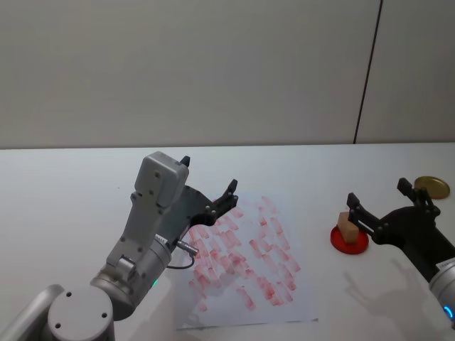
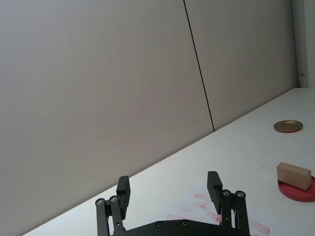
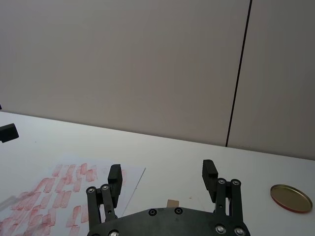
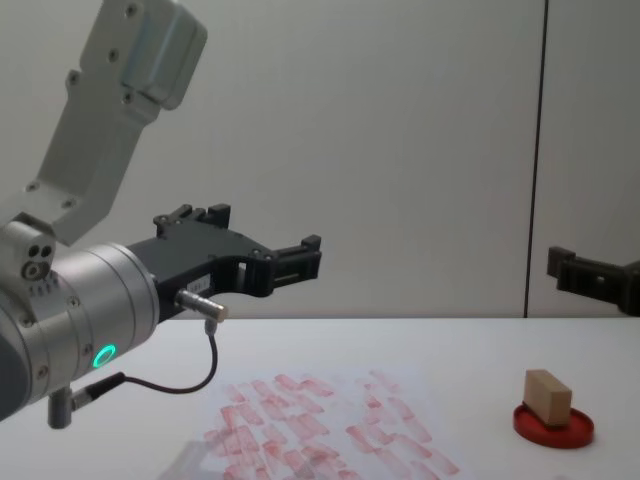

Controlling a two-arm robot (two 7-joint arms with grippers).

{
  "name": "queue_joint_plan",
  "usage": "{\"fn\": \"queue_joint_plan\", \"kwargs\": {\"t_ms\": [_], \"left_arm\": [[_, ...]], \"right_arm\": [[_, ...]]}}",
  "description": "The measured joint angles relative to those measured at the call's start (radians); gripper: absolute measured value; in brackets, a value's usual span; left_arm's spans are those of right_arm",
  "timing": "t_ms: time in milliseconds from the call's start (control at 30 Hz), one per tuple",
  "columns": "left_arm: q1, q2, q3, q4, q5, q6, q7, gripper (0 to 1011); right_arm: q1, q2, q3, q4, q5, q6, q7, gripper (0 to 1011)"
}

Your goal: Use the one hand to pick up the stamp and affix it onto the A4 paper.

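Note:
The stamp (image 1: 348, 226), a small tan wooden block, stands on the round red ink pad (image 1: 350, 240) to the right of the A4 paper (image 1: 245, 266), which is covered in pinkish-red marks. My right gripper (image 1: 378, 193), on the arm with the blue ring, hovers open above and just right of the stamp, not touching it. In the chest view the stamp (image 4: 548, 396) sits well below the right gripper's fingers (image 4: 562, 263). The stamp's top edge (image 3: 172, 202) peeks out between the open fingers in the right wrist view. My left gripper (image 1: 210, 190) hangs open over the paper's far left corner.
A gold round lid (image 1: 431, 186) lies on the white table at the far right, behind the ink pad. A grey wall with a dark vertical seam stands behind the table. Bare table (image 1: 320, 170) lies between paper and pad and toward the wall.

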Motion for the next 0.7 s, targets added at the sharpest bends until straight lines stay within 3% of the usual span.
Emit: {"fn": "queue_joint_plan", "kwargs": {"t_ms": [700], "left_arm": [[0.000, 0.000, 0.000, 0.000, 0.000, 0.000, 0.000, 993]], "right_arm": [[0.000, 0.000, 0.001, 0.000, 0.001, -0.001, 0.000, 1001]]}}
